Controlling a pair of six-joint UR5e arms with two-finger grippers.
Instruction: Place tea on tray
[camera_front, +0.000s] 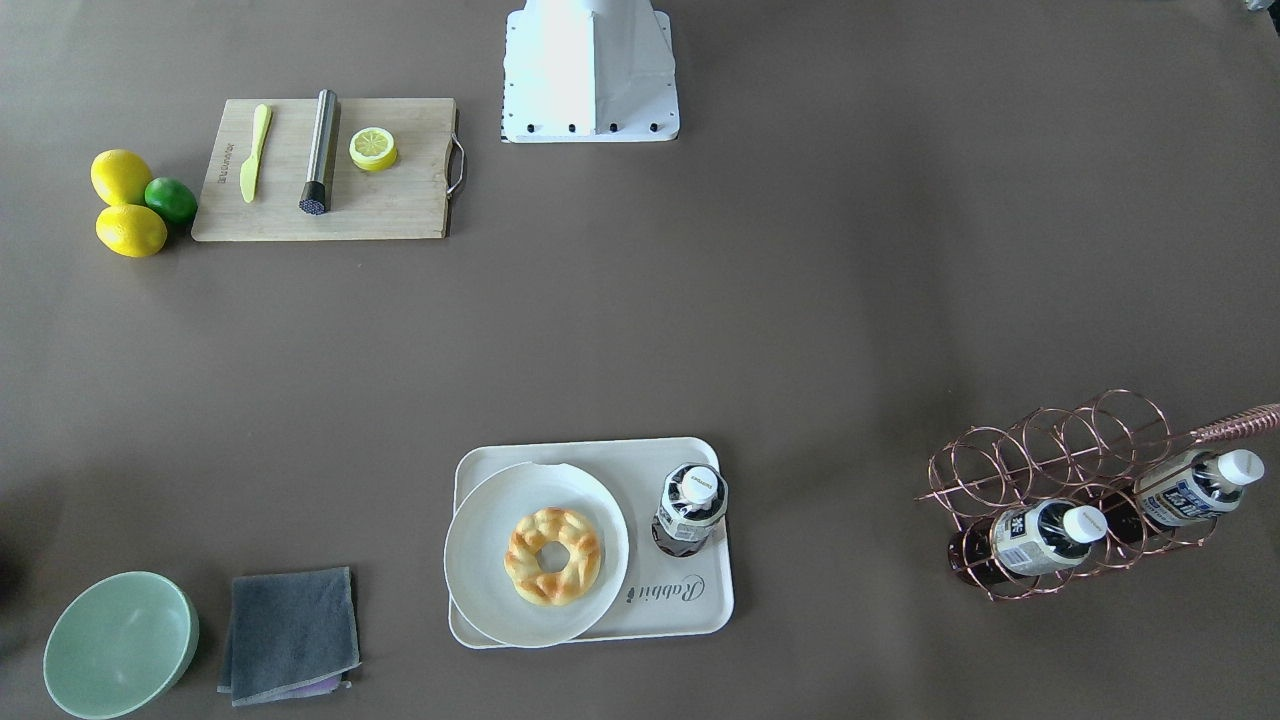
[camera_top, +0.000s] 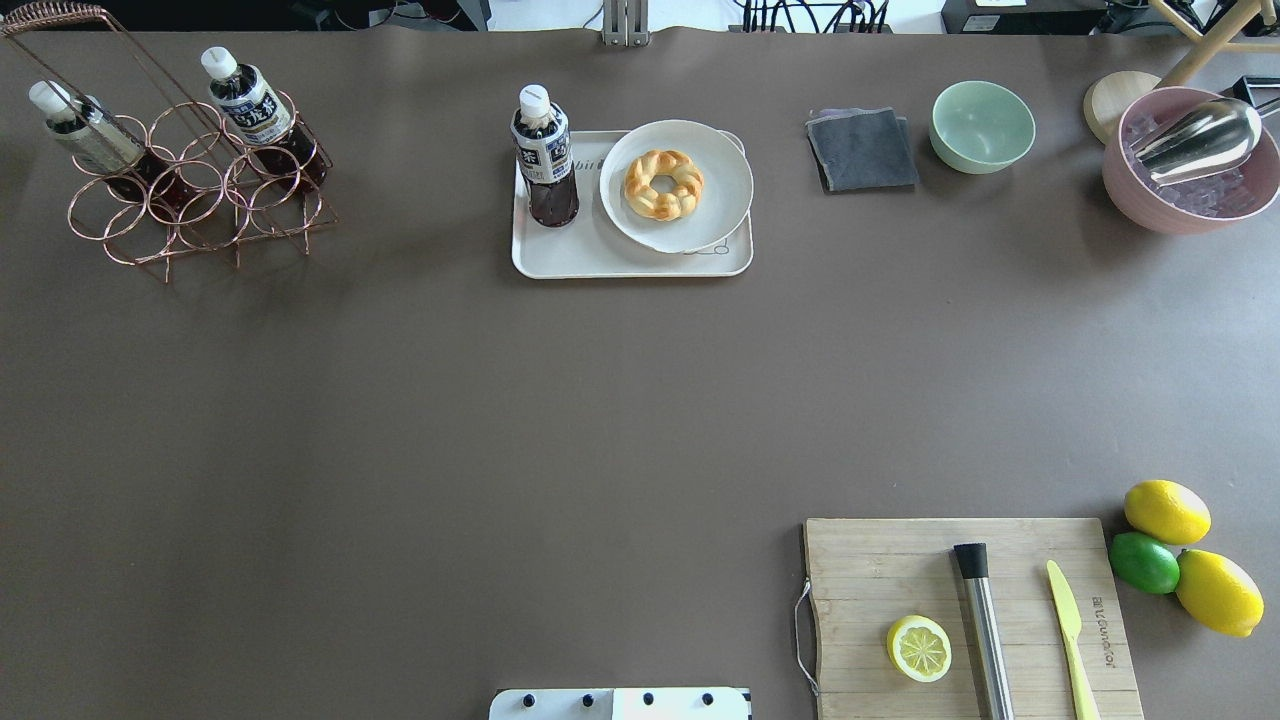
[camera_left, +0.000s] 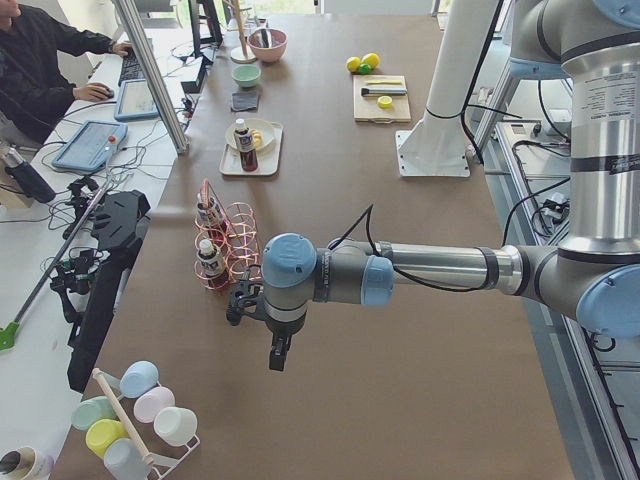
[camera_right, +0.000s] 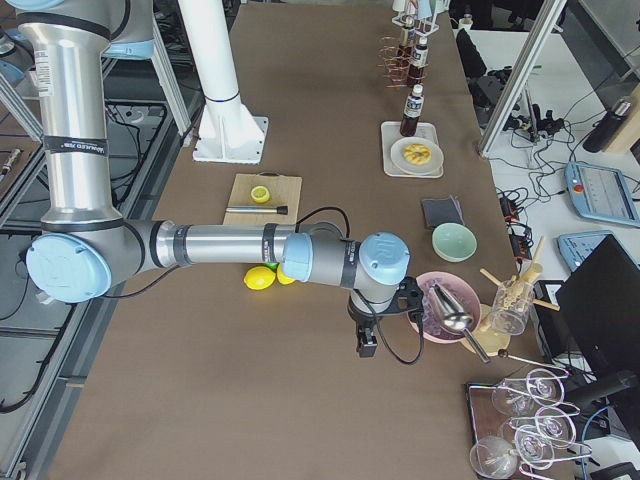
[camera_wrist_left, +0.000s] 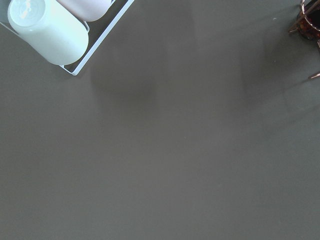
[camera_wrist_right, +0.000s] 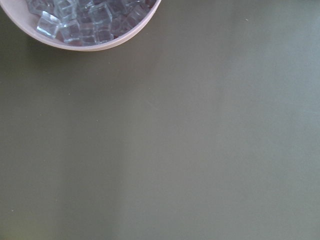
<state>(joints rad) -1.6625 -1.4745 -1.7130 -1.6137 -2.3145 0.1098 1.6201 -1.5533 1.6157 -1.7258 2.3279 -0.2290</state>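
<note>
Tea: the small clear plastic bottle of dark red-brown liquid with a white screw cap (camera_front: 690, 510) is seen upright on the cream-white rectangular plastic tray (camera_front: 640, 470), at the end of it nearer the rack, just beside the round white plate (camera_front: 480, 520) that carries a glazed ring pastry (camera_front: 552, 555)
Task state: judged complete, since the bottle's base appears to sit inside the raised rim
Left gripper (camera_left: 277, 362): shown only in the left side view, hung over bare table near the copper wire rack (camera_front: 1240, 421); how its jaws are set cannot be told, and nothing is seen held
Right gripper (camera_right: 366, 348): shown only in the right side view, close to the pink bowl of ice cubes (camera_right: 432, 318); its jaw state cannot be told either
Risk, toppling: the bottle is tall and narrow, so it could be tipped onto the plate or over the rim if the tray were nudged
Risk, wrong object: two like bottles (camera_front: 1040, 537) (camera_front: 1190, 487) stand upright in the rack, and one could be fetched needlessly
Risk, collision: the rack could be caught by a sideways sweep of the left arm, and the bowl could be struck by the right
</note>
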